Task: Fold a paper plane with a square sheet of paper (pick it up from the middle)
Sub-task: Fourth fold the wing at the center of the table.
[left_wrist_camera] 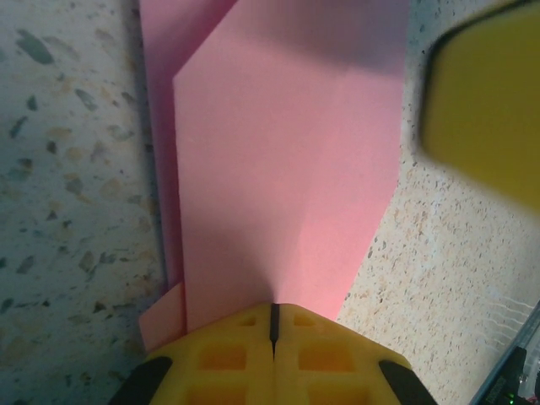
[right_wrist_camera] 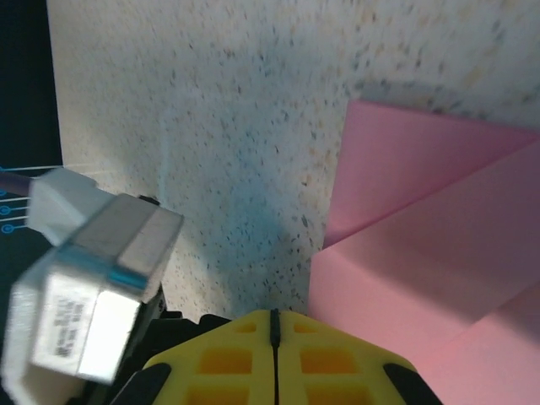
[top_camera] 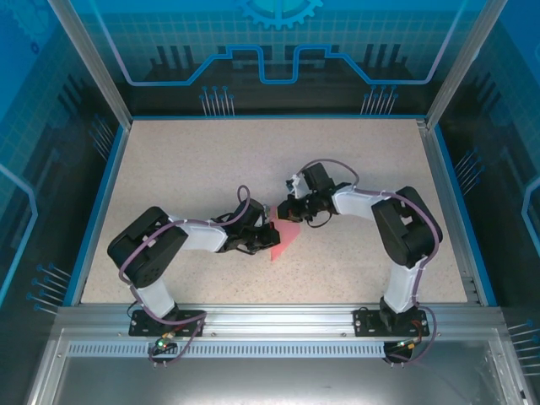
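Left hand [left_wrist_camera: 272, 314] closed, touching pink paper [left_wrist_camera: 278, 169]

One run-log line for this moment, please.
paper: partly folded, on table | left gripper: shut, tips at paper | right gripper: shut, at paper edge

Paper [left_wrist_camera: 278, 169] plain pink, darker where shadowed; table [top_camera: 253, 160] beige with fine grey and dark speckles; left gripper [left_wrist_camera: 273, 316] and right gripper [right_wrist_camera: 274, 325] yellow; arms [top_camera: 198, 232] white and black; cables [top_camera: 126, 261] purple; table border [top_camera: 93, 219] blue; back wall [top_camera: 337, 34] blue with a pale grid.
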### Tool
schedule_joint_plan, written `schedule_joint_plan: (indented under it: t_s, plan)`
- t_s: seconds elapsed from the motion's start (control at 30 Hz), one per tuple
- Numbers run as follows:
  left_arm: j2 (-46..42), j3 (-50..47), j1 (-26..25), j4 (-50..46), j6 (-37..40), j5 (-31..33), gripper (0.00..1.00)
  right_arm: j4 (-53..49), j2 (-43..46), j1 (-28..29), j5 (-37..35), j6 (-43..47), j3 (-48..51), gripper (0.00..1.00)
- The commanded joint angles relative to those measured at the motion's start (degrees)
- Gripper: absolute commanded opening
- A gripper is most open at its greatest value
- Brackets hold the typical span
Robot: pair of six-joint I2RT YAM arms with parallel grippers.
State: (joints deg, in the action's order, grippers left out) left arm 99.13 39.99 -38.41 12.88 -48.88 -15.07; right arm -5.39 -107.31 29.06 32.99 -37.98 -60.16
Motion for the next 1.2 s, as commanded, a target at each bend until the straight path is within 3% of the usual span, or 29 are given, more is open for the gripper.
schedule_joint_plan:
  t_s: [0.0,0.27,0.67,0.83,0.93,1.17]
  plan:
    - [2.3,-3.2,-0.6,-15.2,2.4,-0.2,0.04,3.1,-2.7,0.4,-1.3,-2.0,1.1,0.06]
    - [2.5,-2.9,-0.6,-15.8,2.7,-0.1,0.04,2.7,-6.3,-0.1,-4.7,-1.0,1.5,0.05]
    - [3.1,-3.5,-0.6,-15.7,2.8,-0.6,0.04,-0.7,-9.2,-6.4,-9.6,3.2,-3.6,0.05]
    - [3.2,-3.5,-0.6,-15.5,2.9,-0.7,0.04,0.3,-9.4,-8.5,-9.1,3.3,-5.0,0.06]
    - [3.2,-3.4,-0.6,-15.5,2.9,-0.8,0.04,2.1,-9.6,-9.9,-4.9,2.0,-5.4,0.06]
    - [3.2,-3.4,-0.6,-14.8,2.8,-1.2,0.04,2.2,-1.2,-8.8,0.2,2.6,-3.4,0.09]
